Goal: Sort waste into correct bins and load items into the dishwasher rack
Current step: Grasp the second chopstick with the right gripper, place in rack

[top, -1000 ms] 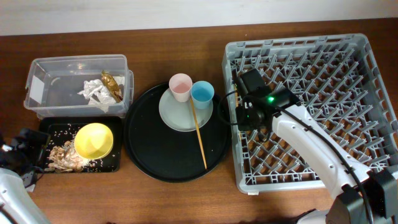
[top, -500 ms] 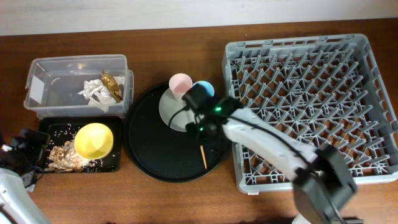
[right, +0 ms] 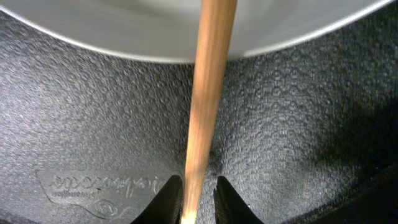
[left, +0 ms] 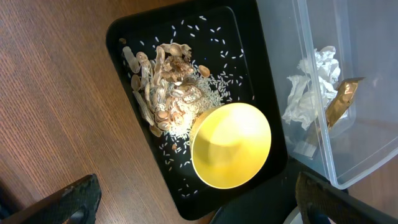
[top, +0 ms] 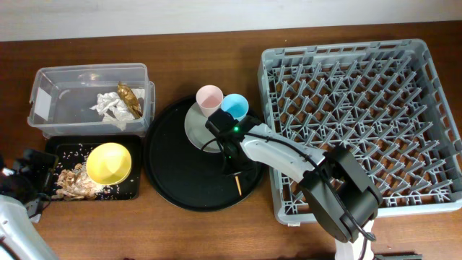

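My right gripper (top: 232, 157) is down on the large round black tray (top: 173, 173), its fingers (right: 199, 185) closed narrowly around the wooden chopsticks (right: 208, 74). The chopsticks lie from the pale grey-green plate (top: 193, 133) onto the tray, with their tip (top: 237, 186) showing past the gripper. The pink cup (top: 209, 99) and light-blue cup (top: 234, 106) stand on the plate's far side. The yellow bowl (left: 231, 146) sits in the shallow black tray (left: 249, 37) beside food scraps and rice (left: 165, 87). The napkin (left: 311, 87) and wrapper (left: 339, 102) lie in the clear tub (top: 90, 97). My left gripper (left: 199, 210) is open.
The grey dishwasher rack (top: 361, 123) fills the right side and holds nothing I can see. The right arm stretches from the front right across the rack's near left corner. My left gripper (top: 29, 180) hovers at the table's left edge, beside the shallow black tray.
My right arm swung left from over the rack to the round tray, then came down onto the chopsticks. The left arm has not moved.
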Robot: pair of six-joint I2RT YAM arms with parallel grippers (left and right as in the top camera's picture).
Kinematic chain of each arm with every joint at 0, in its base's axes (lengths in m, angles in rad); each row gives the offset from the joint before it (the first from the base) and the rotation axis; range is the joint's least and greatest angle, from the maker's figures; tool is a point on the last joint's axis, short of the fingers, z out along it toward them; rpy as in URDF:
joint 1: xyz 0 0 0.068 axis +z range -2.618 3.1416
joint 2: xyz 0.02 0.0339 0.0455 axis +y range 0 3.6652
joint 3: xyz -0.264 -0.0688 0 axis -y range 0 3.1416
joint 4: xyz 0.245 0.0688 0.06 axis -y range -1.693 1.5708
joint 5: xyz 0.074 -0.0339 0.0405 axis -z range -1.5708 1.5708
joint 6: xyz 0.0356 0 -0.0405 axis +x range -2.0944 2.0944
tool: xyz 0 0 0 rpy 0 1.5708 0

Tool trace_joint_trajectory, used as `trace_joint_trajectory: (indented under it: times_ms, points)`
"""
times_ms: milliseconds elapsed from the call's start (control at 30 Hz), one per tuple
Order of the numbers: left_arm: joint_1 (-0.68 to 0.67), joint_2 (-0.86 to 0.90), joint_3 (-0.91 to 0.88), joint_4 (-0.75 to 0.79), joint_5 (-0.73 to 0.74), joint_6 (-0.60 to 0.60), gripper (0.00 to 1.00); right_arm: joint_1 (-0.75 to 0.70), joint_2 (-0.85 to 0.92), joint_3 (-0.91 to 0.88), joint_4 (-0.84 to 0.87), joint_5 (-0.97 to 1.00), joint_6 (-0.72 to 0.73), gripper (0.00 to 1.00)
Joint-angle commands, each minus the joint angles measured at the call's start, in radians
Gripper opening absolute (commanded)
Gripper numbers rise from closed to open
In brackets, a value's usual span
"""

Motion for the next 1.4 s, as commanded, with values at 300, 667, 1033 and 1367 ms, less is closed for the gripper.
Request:
trace_joint_trajectory:
  times_ms: [300,667,1033,1367]
  points:
    - [0.002,-0.006,0.010,-0.002,0.003,-0.012,0.99,0.002,-0.245,0.019,-0.072,-0.083,0.008,0.25]
    - [0.002,-0.006,0.010,-0.002,0.003,-0.012,0.99,0.002,-0.016,0.012,0.043,0.036,0.009,0.30]
    - [0.002,-0.006,0.010,-0.002,0.003,-0.012,0.99,0.027,0.002,-0.044,0.116,0.051,0.035,0.25]
    - [0.002,-0.006,0.010,-0.002,0.003,-0.012,0.99,0.028,-0.042,-0.043,0.020,0.012,0.035,0.05]
